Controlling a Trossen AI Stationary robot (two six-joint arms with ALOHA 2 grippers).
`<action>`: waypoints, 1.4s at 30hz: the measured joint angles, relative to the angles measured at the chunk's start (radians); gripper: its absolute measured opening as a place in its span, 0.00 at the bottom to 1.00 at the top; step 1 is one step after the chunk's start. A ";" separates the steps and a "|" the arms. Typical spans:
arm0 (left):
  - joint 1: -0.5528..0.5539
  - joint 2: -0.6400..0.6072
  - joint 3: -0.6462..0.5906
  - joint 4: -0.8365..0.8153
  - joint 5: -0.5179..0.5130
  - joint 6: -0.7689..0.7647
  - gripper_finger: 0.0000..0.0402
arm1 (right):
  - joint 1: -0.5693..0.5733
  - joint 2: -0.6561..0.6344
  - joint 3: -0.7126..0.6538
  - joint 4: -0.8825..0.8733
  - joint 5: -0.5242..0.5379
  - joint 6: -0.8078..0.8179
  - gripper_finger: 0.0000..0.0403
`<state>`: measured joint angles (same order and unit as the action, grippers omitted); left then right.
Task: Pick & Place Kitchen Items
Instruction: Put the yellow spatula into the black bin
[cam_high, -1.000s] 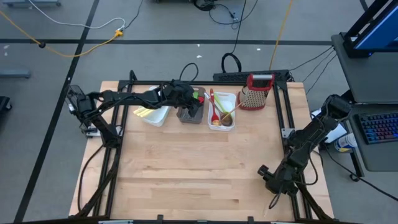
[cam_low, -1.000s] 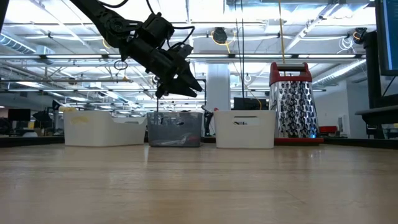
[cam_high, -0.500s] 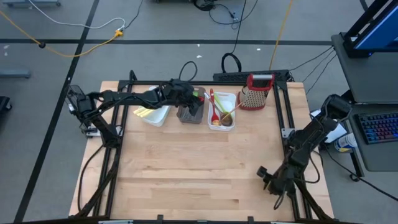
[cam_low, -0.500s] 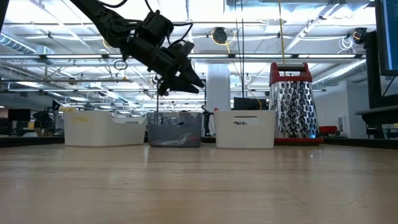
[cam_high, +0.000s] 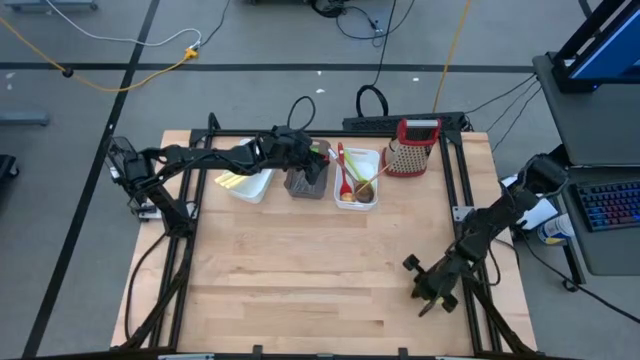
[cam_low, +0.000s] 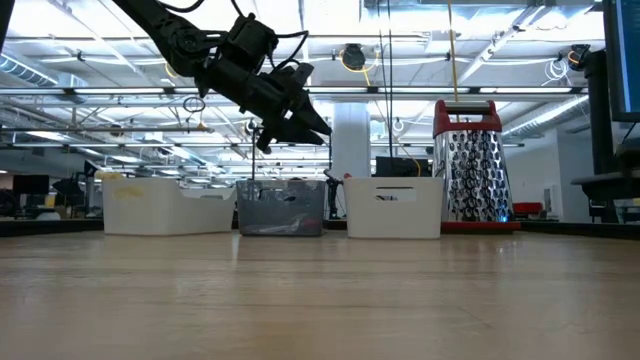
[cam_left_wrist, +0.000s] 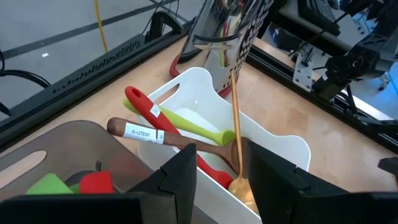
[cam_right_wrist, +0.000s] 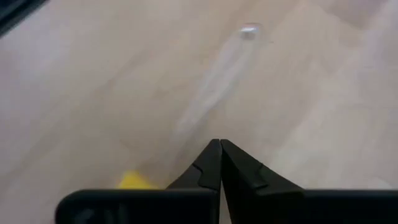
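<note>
White tub (cam_high: 368, 157) (red (cam_left_wrist: 144, 108), green (cam_left_wrist: 189, 127), wooden (cam_left_wrist: 163, 138), gold spoons (cam_left_wrist: 236, 134))

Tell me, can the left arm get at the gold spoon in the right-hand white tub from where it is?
Probably yes. The left gripper hangs open over the grey tub next door, and the gold spoon lies uncovered on top.

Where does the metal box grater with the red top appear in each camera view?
High view: grater at the table's far edge, right of the white tub.
Low view: grater upright, right of that tub.
Left wrist view: grater behind the tub.
Right wrist view: not in it.
Shared landmark: the white tub.
</note>
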<state>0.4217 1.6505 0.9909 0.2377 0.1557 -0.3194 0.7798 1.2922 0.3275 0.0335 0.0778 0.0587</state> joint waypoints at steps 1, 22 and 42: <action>0.000 0.000 0.000 -0.001 0.000 0.000 0.34 | -0.018 0.001 0.000 -0.004 0.001 0.002 0.01; -0.002 0.000 0.000 -0.001 0.006 -0.006 0.34 | -0.097 -0.035 0.147 0.018 -0.080 0.367 0.33; -0.005 0.000 0.000 0.000 0.027 0.054 0.34 | 0.160 0.071 0.331 -0.538 -0.204 0.778 0.34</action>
<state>0.4164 1.6505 0.9905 0.2375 0.1829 -0.2653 0.9397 1.3633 0.6586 -0.5050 -0.1261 0.8366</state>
